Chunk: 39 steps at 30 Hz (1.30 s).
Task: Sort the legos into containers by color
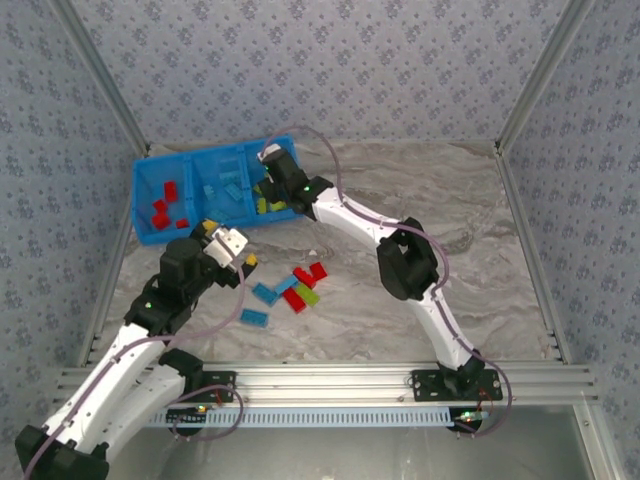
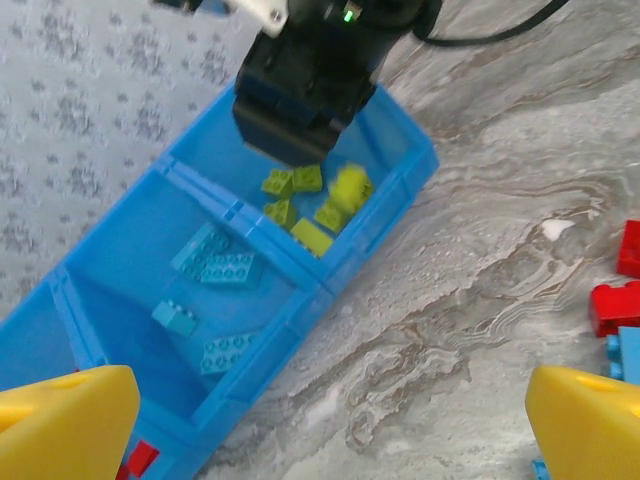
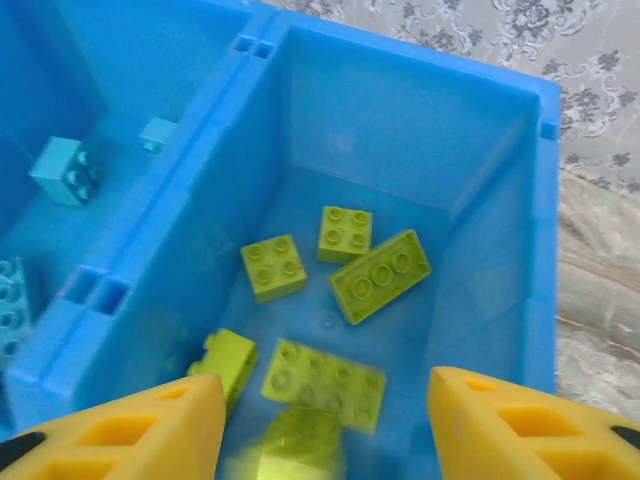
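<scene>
Left and right jaws wide apart, empty; right pair above lime legos in blue tray.

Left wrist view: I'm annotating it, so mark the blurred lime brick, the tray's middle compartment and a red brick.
Blurred lime brick [image 2: 350, 187], left wrist view, its centre.
Middle compartment [image 2: 125, 280], left wrist view, bare floor.
Red brick [image 2: 618, 308], left wrist view, its middle.
</scene>
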Each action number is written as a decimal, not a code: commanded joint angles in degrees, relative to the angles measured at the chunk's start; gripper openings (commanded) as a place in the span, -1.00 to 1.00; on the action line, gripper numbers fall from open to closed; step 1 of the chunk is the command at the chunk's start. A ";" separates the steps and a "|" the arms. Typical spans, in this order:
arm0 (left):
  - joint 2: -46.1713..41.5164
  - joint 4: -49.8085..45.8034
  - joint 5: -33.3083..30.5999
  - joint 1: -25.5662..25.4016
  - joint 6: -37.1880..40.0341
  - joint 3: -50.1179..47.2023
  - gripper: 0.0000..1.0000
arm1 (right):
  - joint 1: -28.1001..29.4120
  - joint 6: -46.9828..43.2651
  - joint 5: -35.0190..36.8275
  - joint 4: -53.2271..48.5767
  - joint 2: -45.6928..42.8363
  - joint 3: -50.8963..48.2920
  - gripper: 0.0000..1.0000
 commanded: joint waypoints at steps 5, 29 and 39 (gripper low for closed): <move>2.51 0.40 -1.61 3.36 -8.32 3.54 0.99 | -0.52 -1.18 0.32 -4.63 -9.62 -6.37 0.21; 19.91 -21.00 9.44 0.22 -85.19 8.82 0.47 | 1.68 0.00 -25.31 13.65 -76.12 -76.17 0.97; 31.79 -16.96 4.76 -8.17 -93.09 6.67 0.40 | 1.48 1.43 -22.57 13.71 -75.35 -77.76 1.00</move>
